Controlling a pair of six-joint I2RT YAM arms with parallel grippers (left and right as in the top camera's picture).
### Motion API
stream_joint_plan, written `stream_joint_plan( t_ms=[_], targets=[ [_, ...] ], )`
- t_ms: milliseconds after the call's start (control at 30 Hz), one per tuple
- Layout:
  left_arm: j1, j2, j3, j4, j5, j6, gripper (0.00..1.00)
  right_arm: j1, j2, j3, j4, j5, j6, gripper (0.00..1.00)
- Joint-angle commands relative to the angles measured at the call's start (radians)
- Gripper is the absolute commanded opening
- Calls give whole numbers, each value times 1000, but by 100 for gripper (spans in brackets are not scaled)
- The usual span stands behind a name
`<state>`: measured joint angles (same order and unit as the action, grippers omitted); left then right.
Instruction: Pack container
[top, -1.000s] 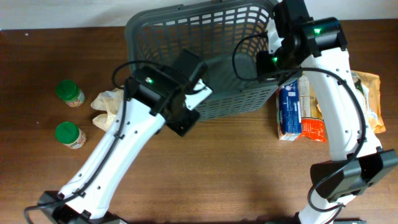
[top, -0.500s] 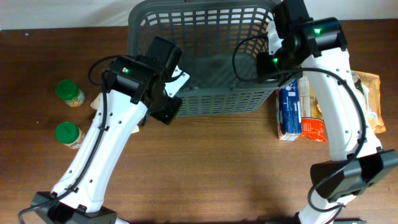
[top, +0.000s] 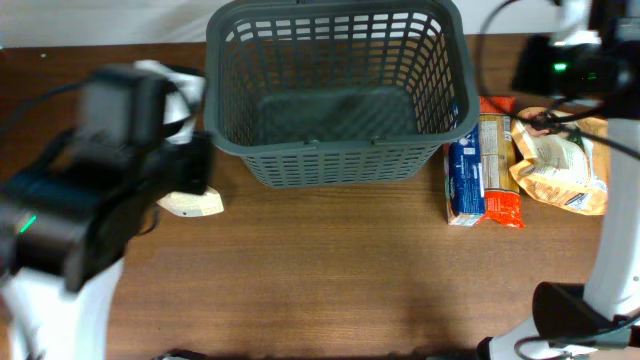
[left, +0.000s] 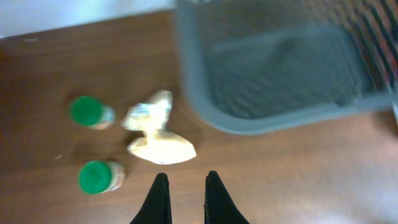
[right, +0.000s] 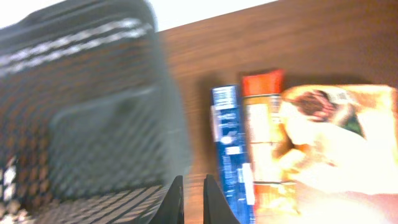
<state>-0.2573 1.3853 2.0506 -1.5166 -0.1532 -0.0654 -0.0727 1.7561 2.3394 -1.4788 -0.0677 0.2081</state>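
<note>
Basket (top: 340, 165) is a big dark grey plastic one, rectangular, with slotted lattice walls and a thick rim round the top. It sits upright on the brown table (top: 330, 260) toward the far edge, roughly mid-width, open side up, long sides running left to right. Overhead looks straight down onto its floor. Both wrist views catch it too, just blurry.
</note>
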Motion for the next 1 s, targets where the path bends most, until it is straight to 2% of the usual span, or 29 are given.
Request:
stream_joint_plan(
  t_ms=[0,267,533,567,600,667,733,767,967],
  targets=[
    [104,-24,4,5,-35,-77,2,-68,20,-16,-1,10,18,4],
    [266,-19,3,-7,-26,-103,2,-159,63,-48,0,158,18,4],
    [288,-17,3,-10,-27,-103,2,-307,172,-187,-2,177,18,6],
    [288,-14,3,-10,-27,-103,8,-323,192,-239,1,178,6,41],
    [288,-11,3,-10,-27,-103,10,-325,198,-269,9,190,6,60],
    [288,-4,3,-6,-27,-103,15,-326,208,-337,43,215,-5,83],
    [288,6,3,-6,-27,-103,22,-326,217,-396,79,222,-42,97],
    [288,11,3,-6,-27,-103,24,-326,223,-426,98,241,-43,99],
    [288,43,3,-22,-19,-102,27,-335,258,-609,282,293,-43,99]
  ],
)
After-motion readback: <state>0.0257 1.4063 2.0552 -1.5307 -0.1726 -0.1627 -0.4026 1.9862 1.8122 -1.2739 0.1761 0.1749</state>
